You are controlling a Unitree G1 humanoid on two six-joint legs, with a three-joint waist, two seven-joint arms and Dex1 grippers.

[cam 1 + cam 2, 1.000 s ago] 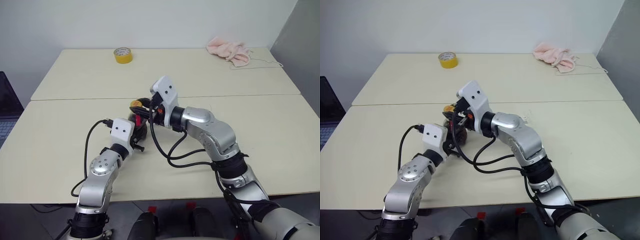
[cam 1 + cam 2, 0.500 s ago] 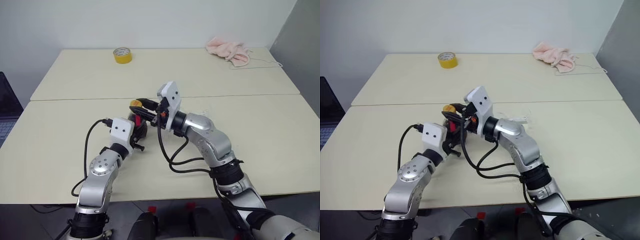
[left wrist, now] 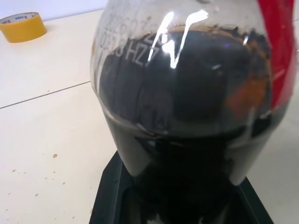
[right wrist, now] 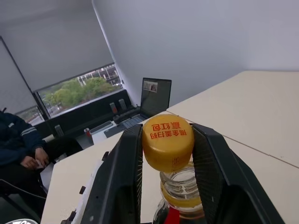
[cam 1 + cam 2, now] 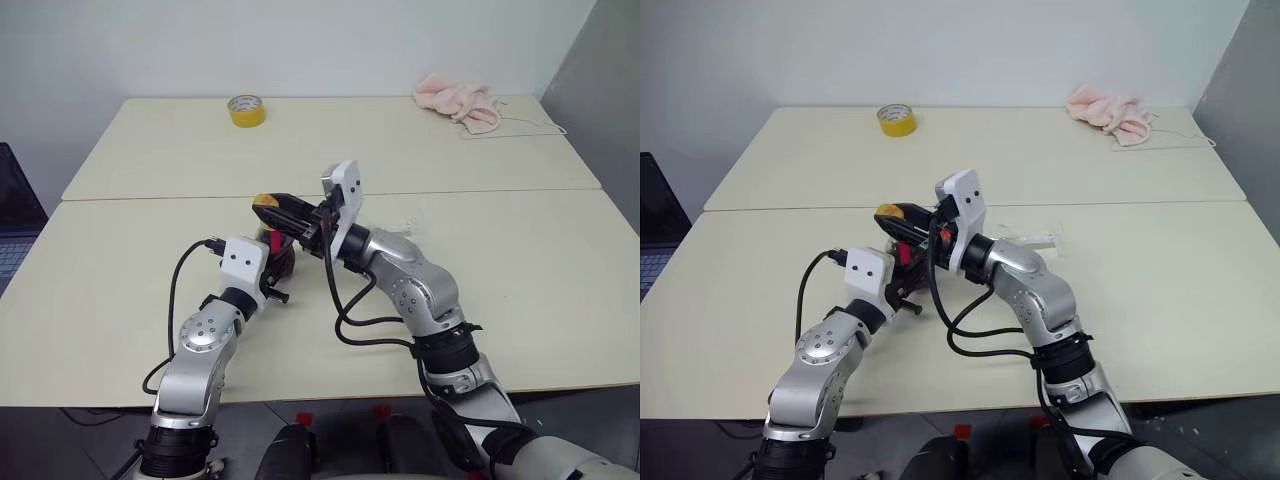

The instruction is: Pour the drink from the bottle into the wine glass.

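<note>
Bottle clear, red label, near-black drink; cap yellow-orange with red print. Far: yellow tape roll, pink cloth. Table cream.

The bottle stands on the near table. Behind it lie the tape roll, far left, and the cloth, far right.

Head pair looks down over both arms and the table; the left wrist camera sits tight against the bottle, shared with the head views.
</note>
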